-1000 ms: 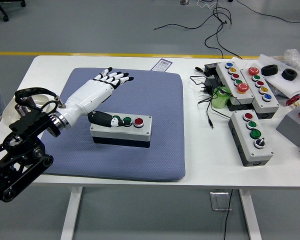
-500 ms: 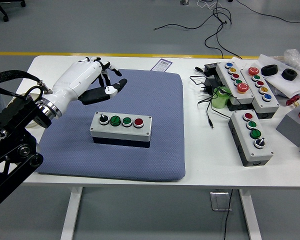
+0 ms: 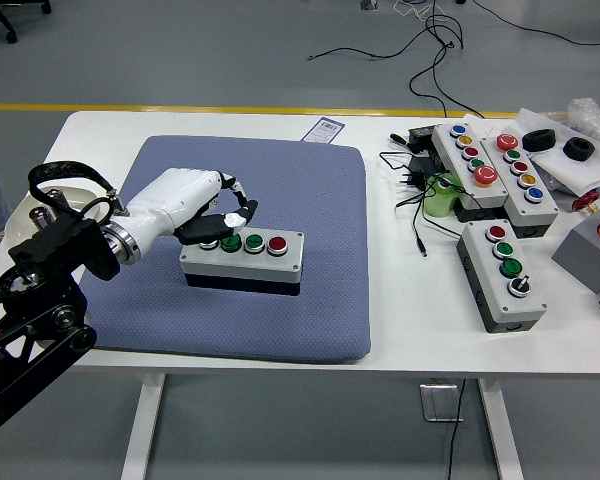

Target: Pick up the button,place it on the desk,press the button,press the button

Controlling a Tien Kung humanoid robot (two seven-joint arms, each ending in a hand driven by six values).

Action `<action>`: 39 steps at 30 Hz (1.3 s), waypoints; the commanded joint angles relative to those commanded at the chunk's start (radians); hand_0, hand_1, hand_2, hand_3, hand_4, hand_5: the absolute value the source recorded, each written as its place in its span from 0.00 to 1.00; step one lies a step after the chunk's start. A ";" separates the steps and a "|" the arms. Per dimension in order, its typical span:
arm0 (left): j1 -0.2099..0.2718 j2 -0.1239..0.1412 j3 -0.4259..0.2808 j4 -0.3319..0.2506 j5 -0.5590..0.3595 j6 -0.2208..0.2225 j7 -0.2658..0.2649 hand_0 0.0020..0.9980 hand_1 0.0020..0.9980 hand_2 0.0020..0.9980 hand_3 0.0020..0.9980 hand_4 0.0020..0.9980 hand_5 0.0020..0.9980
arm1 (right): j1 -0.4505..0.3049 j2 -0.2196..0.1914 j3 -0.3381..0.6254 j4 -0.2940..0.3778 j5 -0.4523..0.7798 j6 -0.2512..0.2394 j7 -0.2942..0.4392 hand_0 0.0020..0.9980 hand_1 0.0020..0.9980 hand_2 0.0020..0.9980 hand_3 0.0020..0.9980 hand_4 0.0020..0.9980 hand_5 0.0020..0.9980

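One hand point(image 3: 205, 205) is in the shot, the left one, coming in from the left edge over the blue mat point(image 3: 310, 300). Its fingers point(image 3: 232, 190) are curled in together, not gripping anything, and the black thumb point(image 3: 220, 225) sticks out low with its tip up by the curled fingertips and its lower part covering the leftmost knob, though I can't tell if it's actually pushing. Just below the thumb tip are two green buttons point(image 3: 242, 242) and then a red button point(image 3: 277, 243) at the far end, untouched. That box sits flat on the mat, right under the fingers. Well off to the right of the fingers, on the bare table point(image 3: 400, 340), there's another box point(image 3: 502, 272) with red and green buttons, plus two longer ones point(image 3: 495, 165) behind it and some black cables point(image 3: 415, 195).
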 joint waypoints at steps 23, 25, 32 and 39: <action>-0.005 -0.034 0.066 0.056 -0.018 -0.006 0.032 0.00 0.00 0.00 0.62 0.54 1.00 | 0.004 0.000 0.008 0.000 -0.010 -0.001 0.006 0.51 0.67 0.69 0.62 0.30 0.13; -0.006 -0.040 0.070 0.061 -0.020 -0.005 0.033 0.00 0.00 0.00 0.62 0.54 1.00 | 0.004 0.000 0.006 0.000 -0.008 -0.002 0.007 0.51 0.67 0.69 0.62 0.30 0.13; -0.004 -0.042 0.081 0.074 -0.017 -0.003 0.037 0.00 0.00 0.00 0.62 0.53 1.00 | 0.005 0.000 0.001 0.000 -0.004 -0.002 0.009 0.50 0.67 0.69 0.62 0.30 0.13; -0.015 -0.052 0.089 0.095 0.006 -0.003 0.032 0.00 0.00 0.00 0.62 0.53 1.00 | 0.007 -0.001 -0.002 0.000 -0.003 -0.002 0.009 0.50 0.67 0.69 0.62 0.30 0.13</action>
